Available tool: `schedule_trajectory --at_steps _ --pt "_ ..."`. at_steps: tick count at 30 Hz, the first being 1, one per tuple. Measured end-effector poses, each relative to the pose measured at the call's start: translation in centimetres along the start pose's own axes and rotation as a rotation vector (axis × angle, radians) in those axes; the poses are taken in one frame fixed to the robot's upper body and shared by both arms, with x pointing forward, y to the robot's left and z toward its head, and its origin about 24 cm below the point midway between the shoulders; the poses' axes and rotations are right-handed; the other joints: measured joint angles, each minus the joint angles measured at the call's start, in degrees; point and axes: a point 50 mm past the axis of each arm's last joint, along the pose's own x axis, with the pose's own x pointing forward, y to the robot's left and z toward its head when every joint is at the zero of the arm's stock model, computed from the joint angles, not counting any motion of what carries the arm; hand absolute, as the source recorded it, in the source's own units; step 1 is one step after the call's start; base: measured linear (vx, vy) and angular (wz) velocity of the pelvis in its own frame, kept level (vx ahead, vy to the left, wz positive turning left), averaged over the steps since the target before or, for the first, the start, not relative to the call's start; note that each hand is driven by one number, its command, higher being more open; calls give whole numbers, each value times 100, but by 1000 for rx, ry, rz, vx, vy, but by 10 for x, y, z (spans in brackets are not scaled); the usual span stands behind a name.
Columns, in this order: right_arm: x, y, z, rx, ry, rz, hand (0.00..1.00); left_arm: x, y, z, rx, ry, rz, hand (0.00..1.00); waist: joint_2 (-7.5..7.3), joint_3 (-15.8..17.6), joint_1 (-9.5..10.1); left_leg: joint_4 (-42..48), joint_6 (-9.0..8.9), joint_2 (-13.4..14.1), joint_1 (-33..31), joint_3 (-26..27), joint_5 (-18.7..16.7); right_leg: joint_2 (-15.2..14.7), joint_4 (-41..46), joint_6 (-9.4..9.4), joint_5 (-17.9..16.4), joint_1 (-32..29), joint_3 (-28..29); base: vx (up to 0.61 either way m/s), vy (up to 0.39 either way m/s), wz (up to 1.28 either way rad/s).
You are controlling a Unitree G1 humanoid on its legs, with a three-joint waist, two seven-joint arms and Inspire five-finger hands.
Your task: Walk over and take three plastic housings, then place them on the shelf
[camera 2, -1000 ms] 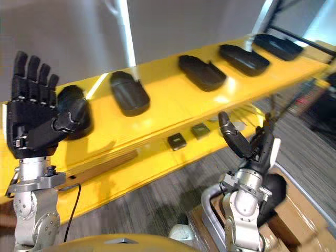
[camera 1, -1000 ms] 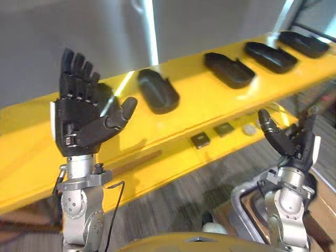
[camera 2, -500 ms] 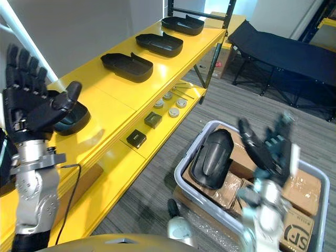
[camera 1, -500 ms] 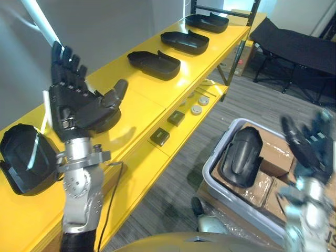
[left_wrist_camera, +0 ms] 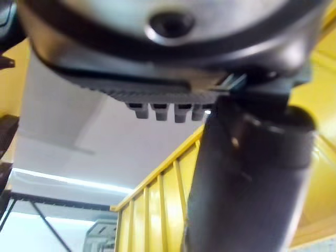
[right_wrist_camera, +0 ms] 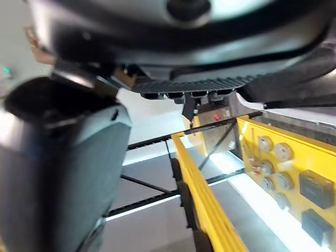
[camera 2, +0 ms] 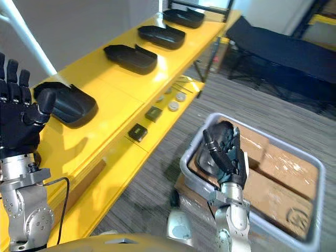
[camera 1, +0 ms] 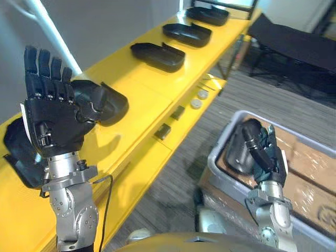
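Note:
Several black plastic housings lie in a row on the yellow shelf (camera 1: 131, 84): one (camera 1: 107, 102) just behind my left hand, then another (camera 1: 157, 56) and a third (camera 1: 186, 34) farther along. My left hand (camera 1: 52, 123) is raised in front of the shelf, open, fingers straight up and empty. One more housing (camera 1: 235, 155) lies in a grey bin (camera 1: 219, 147) on the floor. My right hand (camera 2: 226, 152) is held upright in front of that bin, open and empty, hiding part of the housing.
Small black blocks (camera 2: 137, 131) and round discs (camera 2: 173, 106) sit on the shelf's lower ledge. Cardboard boxes (camera 2: 278, 163) fill the rest of the bin. A black cot (camera 2: 294, 52) stands at the far right. Grey wood-plank floor lies between shelf and bin.
The camera has swung from the shelf toward the bin. My right hand has come in from the right to stand before the bin. The left hand stays raised and open.

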Motion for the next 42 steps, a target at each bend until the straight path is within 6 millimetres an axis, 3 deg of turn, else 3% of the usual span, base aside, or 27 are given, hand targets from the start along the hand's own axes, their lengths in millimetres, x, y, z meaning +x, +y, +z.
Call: schedule_trajectory --at_steps 1,2,4,5,6,8,9,11,13,15,17,18,20,23,27,31,34,36,38,42 --pt "6 5 -2 4 -8 12 100 -2 2 -1 -1 16 13 100 13 5 21 16 18 21 -8 35 29 -166 609 -127 -458 -24 -322 -228 10 -37" --pt "18 18 -9 8 -9 40 100 -6 8 0 7 27 39 100 34 1 125 62 29 104 -30 133 72 -492 1408 -103 -963 77 -813 -138 5 -34" --pt "34 47 -20 4 5 117 100 -8 15 1 -26 17 82 100 71 -27 422 401 8 391 -330 293 83 -992 1926 -31 -1368 405 -1299 -124 -48 -48" --pt "36 57 -21 -3 6 154 100 -10 17 2 -38 9 99 100 72 -27 517 521 4 479 -462 328 85 -1106 1940 50 -1431 508 -1374 -108 -169 -48" --pt "37 76 -22 -9 2 226 100 -13 22 3 -47 -3 134 100 72 -28 644 831 0 672 -766 347 84 -1199 1722 311 -1488 758 -1454 -98 -266 -36" --pt "35 97 -24 4 18 318 100 -19 27 1 -76 4 184 100 -4 -60 769 1227 -14 973 -1109 369 77 -1068 755 1104 -1343 1275 -1465 -83 -330 -34" --pt "34 104 -27 -19 52 364 100 -24 29 -3 -107 16 225 100 43 -35 779 1391 -78 1217 -1201 416 109 -745 210 1214 -1502 1514 -1511 -71 -383 -45" --pt "28 96 -34 -65 114 369 100 -37 25 -11 -155 58 276 100 270 -51 648 1492 -216 1624 -1196 398 215 -278 -234 1070 -1477 1756 -1585 -56 -317 -28" --pt "10 67 -39 -103 177 302 100 -45 14 -21 -207 119 269 100 263 -63 408 1515 -175 1909 -1178 627 647 68 -730 861 -1348 2016 -1660 -41 -250 -3" --pt "2 45 -34 -128 176 239 100 -46 2 -27 -216 149 235 100 245 -59 256 1515 -159 1998 -1203 997 985 153 -941 725 -1245 2010 -1634 -19 -211 -21" --pt "1 28 -26 -156 153 186 100 -47 -7 -31 -205 174 196 100 239 -52 85 1446 -306 1892 -1233 905 1017 143 -1055 644 -1193 2001 -1521 -19 -104 -36" --pt "2 19 -18 -186 123 157 100 -48 -14 -34 -228 193 179 100 270 -60 82 1191 -419 1583 -1236 608 885 109 -1114 615 -1135 1952 -1413 -15 39 -49" --pt "4 12 -12 -221 101 126 100 -49 -19 -37 -243 215 156 100 346 -110 52 381 -282 1022 -1080 394 919 18 -1083 680 -1082 1848 -1329 -2 95 -40" --pt "5 11 -13 -277 98 101 100 -51 -17 -41 -234 259 153 100 352 -160 41 -281 -324 685 -853 331 1065 -82 -1210 829 -965 1817 -1352 25 76 3" --pt "9 11 -20 -307 140 75 100 -66 -15 -66 -125 449 124 100 347 -207 112 -604 -228 407 -801 237 1173 -307 -1243 952 -855 1846 -1472 -10 110 21" --pt "39 6 -32 -369 178 33 100 -100 -9 -105 3 760 87 100 290 -198 160 -637 -128 162 -1028 74 1229 -558 -1153 1008 -748 1683 -1636 -47 127 22" --pt "64 1 -29 -407 163 -29 100 -113 -8 -118 4 848 74 100 171 -58 255 -550 -41 59 -1353 -59 1280 -709 -1000 1015 -744 1431 -1766 -89 98 30" --pt "90 -5 -17 -449 116 -103 100 -113 -11 -119 -25 852 41 100 158 205 298 -352 25 43 -1529 -204 1253 -783 -868 1015 -744 1381 -1862 -121 75 36" --pt "126 -15 16 -496 15 -237 100 -111 -21 -122 -73 853 -19 100 269 456 431 32 129 49 -1906 -305 1166 -855 -754 1021 -726 1205 -1911 -151 87 24" --pt "161 -19 66 -496 -113 -311 100 -114 -36 -123 -105 860 -90 100 445 818 565 491 213 122 -2295 -353 1045 -854 -744 1030 -619 1034 -1907 -142 79 3"
